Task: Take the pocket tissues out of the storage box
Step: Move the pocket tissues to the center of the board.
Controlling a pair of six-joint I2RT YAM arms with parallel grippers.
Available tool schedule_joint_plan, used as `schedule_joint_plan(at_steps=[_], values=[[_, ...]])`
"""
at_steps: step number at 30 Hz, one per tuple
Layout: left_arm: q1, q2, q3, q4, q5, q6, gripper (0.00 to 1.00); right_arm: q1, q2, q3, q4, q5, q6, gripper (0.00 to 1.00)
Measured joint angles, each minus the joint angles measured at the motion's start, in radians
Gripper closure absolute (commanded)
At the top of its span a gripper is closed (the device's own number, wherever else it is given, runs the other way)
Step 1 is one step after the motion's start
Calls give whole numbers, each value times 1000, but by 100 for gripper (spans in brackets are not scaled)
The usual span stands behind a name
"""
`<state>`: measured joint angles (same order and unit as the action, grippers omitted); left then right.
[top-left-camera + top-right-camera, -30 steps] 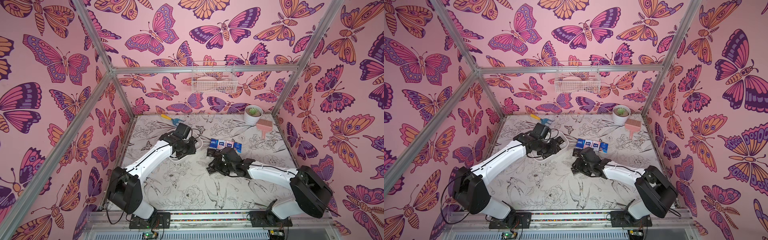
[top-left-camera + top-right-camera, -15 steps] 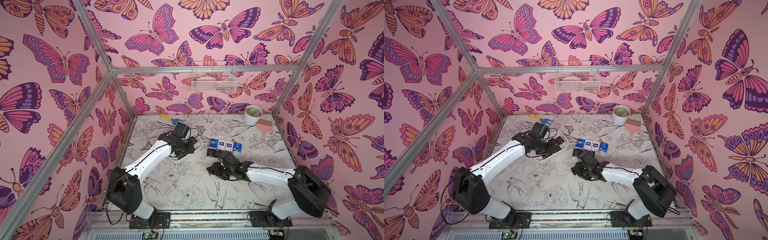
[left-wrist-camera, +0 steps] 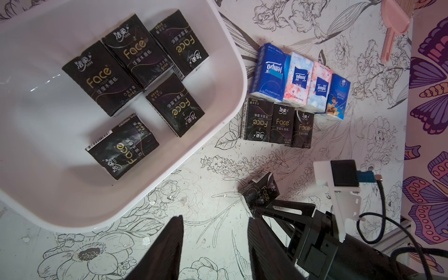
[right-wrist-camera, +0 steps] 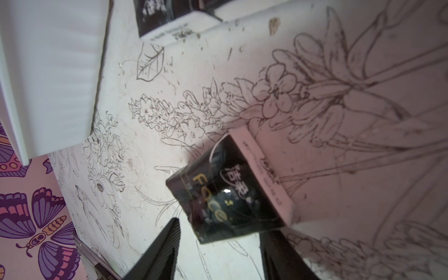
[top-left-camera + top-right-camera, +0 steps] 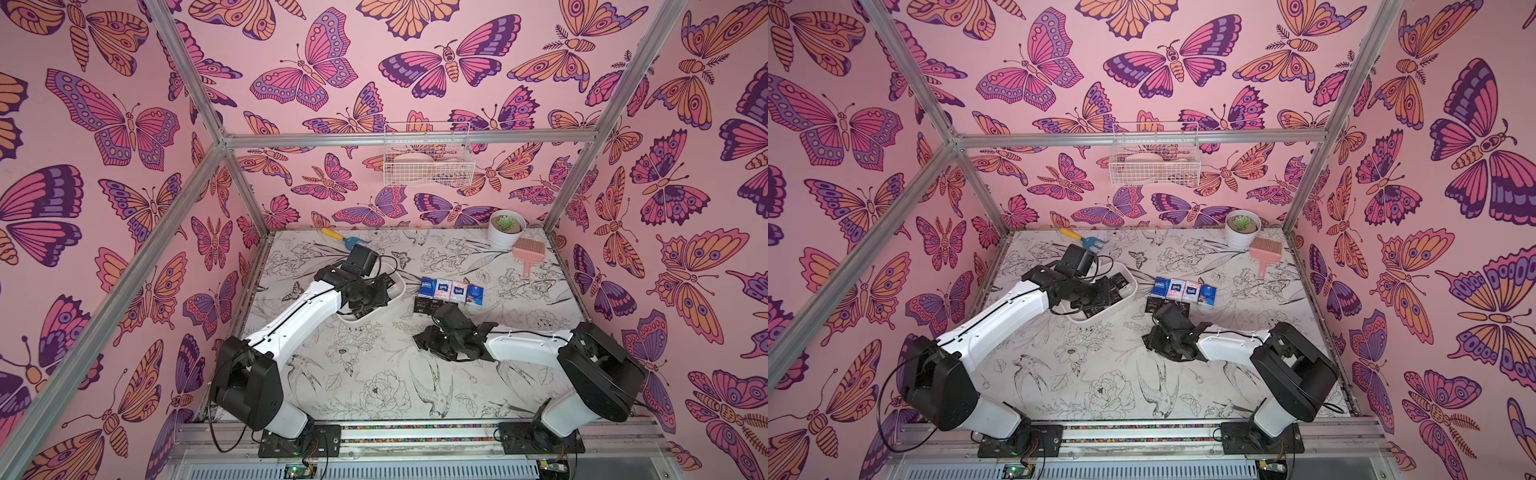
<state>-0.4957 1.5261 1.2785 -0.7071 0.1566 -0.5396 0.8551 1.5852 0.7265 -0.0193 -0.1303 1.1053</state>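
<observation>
Both top views are bright, even and sharp, with only soft shadows on the bench (image 5: 374,365). In the left wrist view faint glare streaks the storage box (image 3: 36,97) floor. The right wrist view is dimmer and pink-tinged, and the near black packet (image 4: 225,201) is blurred.

Five black pocket tissues (image 3: 101,77) lay in the white storage box (image 3: 48,145). Beside it on the counter (image 3: 206,194), four coloured packets (image 3: 300,80) touched a row of three black packets (image 3: 278,126). The right gripper (image 3: 264,206) was open at another black packet (image 3: 260,191); the left gripper (image 3: 214,218) stood apart, empty.
</observation>
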Motion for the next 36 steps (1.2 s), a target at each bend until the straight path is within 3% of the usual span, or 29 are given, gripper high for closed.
schedule_joint_plan(at_steps=[14, 26, 36], values=[[0, -14, -15, 0, 0, 0, 51, -51, 48, 60, 13, 2, -32, 52], [1, -17, -27, 0, -21, 0, 51, -52, 58, 31, 36, -5, -33, 83], [9, -19, -27, 0, -27, 1, 51, -76, -57, 26, -42, -12, -91, 94]])
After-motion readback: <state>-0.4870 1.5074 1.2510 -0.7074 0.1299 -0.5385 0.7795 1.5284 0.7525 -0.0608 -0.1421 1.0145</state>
